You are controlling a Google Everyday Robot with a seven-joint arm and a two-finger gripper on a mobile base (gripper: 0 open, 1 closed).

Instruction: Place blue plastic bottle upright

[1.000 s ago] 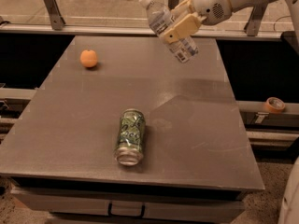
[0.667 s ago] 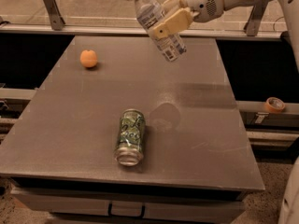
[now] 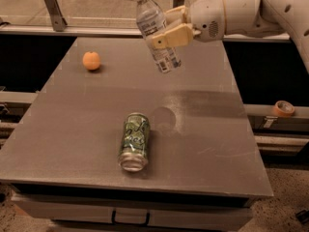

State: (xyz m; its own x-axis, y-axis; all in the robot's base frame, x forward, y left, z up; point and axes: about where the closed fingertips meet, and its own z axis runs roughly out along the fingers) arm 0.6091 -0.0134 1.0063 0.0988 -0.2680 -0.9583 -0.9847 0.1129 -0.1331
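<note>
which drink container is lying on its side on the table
The green can, flat near the front of the table. The blue plastic bottle hangs tilted in the gripper above the far side.

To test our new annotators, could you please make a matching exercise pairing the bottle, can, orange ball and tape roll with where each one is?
Things:
1. bottle
2. can
3. orange ball
4. tape roll

Places:
A. lying on its side on the table, near the front
B. on a ledge to the right of the table
C. held tilted in the hand, above the table's far side
D. resting at the table's far left

Pairs: 1-C, 2-A, 3-D, 4-B
</note>
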